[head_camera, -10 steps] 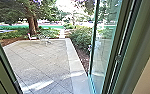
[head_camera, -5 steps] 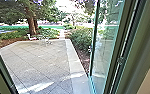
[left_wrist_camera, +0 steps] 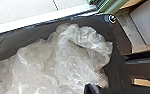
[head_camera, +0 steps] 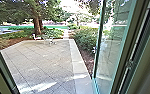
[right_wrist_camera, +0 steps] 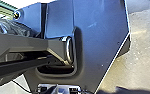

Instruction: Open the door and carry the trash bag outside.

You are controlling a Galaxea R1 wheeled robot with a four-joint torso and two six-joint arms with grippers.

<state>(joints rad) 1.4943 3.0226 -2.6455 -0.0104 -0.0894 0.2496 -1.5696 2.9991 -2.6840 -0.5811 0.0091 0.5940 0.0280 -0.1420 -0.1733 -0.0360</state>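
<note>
Trash bag (left_wrist_camera: 74, 58), translucent, crumpled: seemingly nearer the left arm; long axis unclear. Grip, both sides: cannot tell.

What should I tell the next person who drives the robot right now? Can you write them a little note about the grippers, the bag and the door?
Left gripper, right gripper: can't tell whether either is open or shut.
Trash bag: pale, see-through and crumpled, seen against the robot's dark plate.
Done: the glass door stands open, with the paved yard ahead.
Left: getting the bag outside; the head view still looks out through the doorway.
</note>
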